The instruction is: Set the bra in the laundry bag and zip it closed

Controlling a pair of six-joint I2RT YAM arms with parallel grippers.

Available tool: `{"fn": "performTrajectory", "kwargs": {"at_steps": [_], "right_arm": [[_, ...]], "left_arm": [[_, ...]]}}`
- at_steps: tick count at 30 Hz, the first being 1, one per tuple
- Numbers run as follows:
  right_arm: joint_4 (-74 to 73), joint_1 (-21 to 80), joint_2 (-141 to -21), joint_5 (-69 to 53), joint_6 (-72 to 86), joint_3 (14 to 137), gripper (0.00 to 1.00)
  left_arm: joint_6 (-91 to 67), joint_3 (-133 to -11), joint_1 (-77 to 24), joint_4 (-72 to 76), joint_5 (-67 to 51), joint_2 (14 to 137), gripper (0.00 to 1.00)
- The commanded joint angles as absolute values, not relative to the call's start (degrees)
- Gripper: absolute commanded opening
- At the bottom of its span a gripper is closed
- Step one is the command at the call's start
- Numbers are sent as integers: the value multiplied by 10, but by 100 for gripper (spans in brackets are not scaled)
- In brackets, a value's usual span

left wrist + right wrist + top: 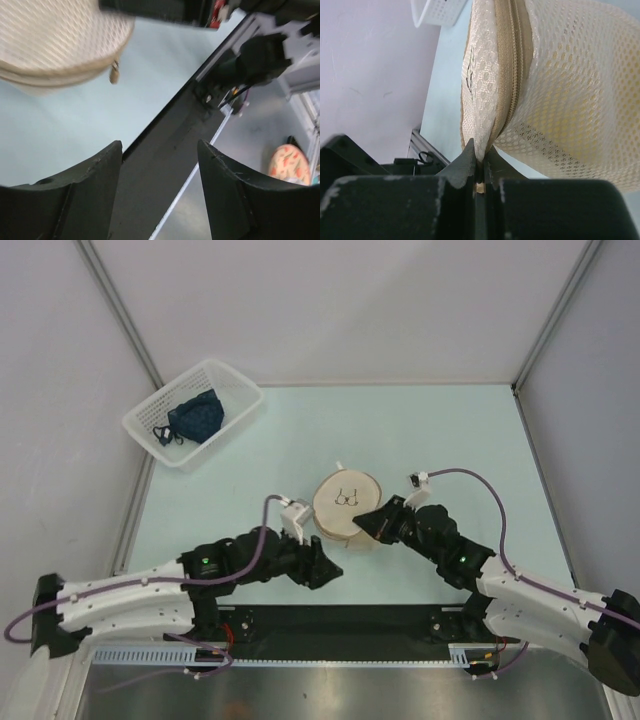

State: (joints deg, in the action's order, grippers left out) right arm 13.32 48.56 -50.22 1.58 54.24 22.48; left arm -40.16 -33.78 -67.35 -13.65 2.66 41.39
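Nearest, left gripper [159,155]: jaws apart, empty, at 7 o'clock of the laundry bag [345,502], probably freed for the zip pull [114,73]. Right gripper [479,167] is pinched onto the bag's seam at 4 o'clock, likely bracing it. Bra [555,100] shows yellow through the mesh. Basket [236,381] far off, 10 o'clock.

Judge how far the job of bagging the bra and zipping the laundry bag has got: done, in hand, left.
Done: the yellow bra shows through the mesh of the laundry bag. In hand: the right end effector is shut on the bag's rim; the left end effector stands open and empty, apart from the zip pull. Left: the views do not show whether the zip is fully closed; confirm that, then release.
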Motion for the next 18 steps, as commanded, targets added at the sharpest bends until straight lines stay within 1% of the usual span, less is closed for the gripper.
{"fn": "performTrajectory", "kwargs": {"at_steps": [1,3,7,12,15,16,18], "right_arm": [[108,511,-502,111,554,267,5],[96,519,-499,128,555,274,5],[89,528,-497,135,562,279,5],[92,536,-496,141,576,276,5],[96,539,-498,142,574,278,4],[96,540,-498,142,572,279,4],[92,541,-498,142,570,280,4]], "left_arm": [[-453,-399,-741,-147,150,518,68],[-475,-422,-749,-157,170,565,68],[-475,-447,-750,-168,204,607,68],[-458,-477,-750,-169,252,647,65],[-459,-503,-750,-189,270,682,58],[-459,-510,-751,-199,272,689,52],[-459,-519,-750,-200,273,705,49]]}}
